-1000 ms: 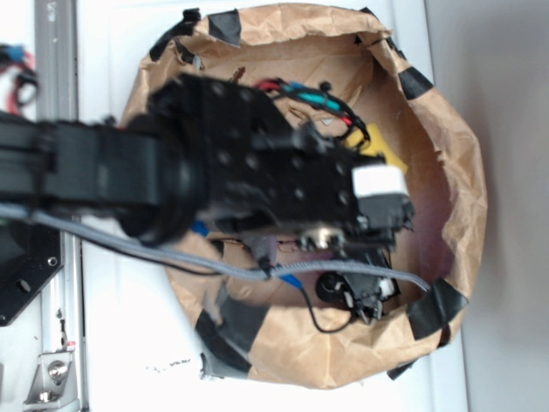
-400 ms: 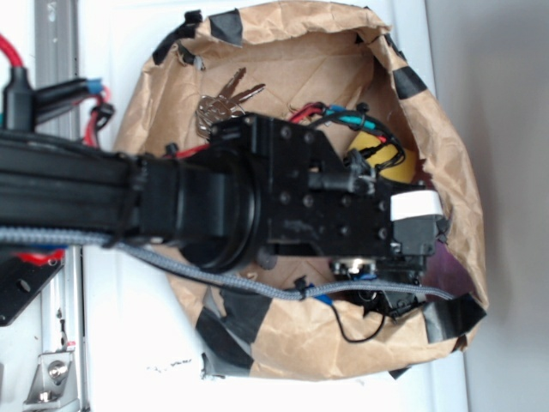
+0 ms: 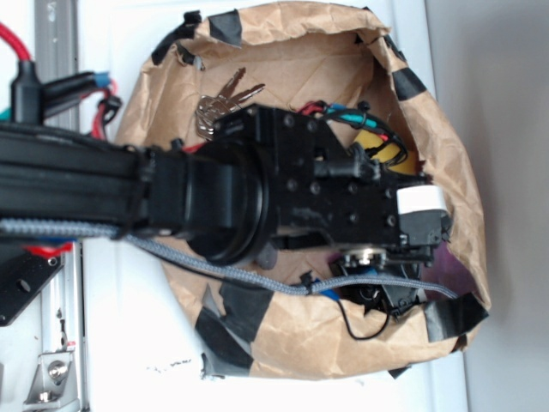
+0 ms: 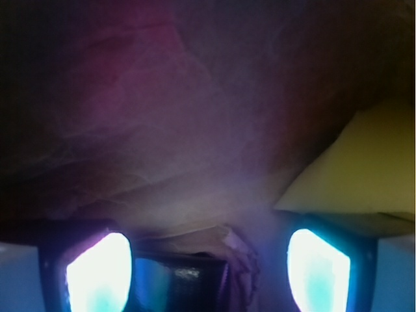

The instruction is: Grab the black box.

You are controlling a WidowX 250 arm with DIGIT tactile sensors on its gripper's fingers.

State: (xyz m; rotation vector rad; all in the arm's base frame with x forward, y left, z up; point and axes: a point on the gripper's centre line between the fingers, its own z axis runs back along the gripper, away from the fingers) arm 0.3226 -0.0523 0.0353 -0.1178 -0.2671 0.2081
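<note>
In the wrist view the black box (image 4: 188, 286) shows as a glossy dark block low in the frame, between my two glowing fingers (image 4: 97, 276) and closer to the left one. My gripper (image 4: 208, 255) is open, its fingers set wide apart on either side of the box. A yellow sponge wedge (image 4: 357, 175) lies just past the right finger. In the exterior view the arm covers the box; the gripper (image 3: 386, 287) points down at the right side of the brown paper nest (image 3: 283, 51).
Crumpled paper wall (image 4: 195, 117) rises close ahead of the fingers. Keys (image 3: 221, 103) lie at the nest's upper left and the yellow sponge (image 3: 377, 142) peeks out above the wrist. Black tape patches (image 3: 225, 26) edge the paper. A metal rail (image 3: 56, 34) runs down the left.
The arm has moved right across the nest toward its right rim, uncovering the keys.
</note>
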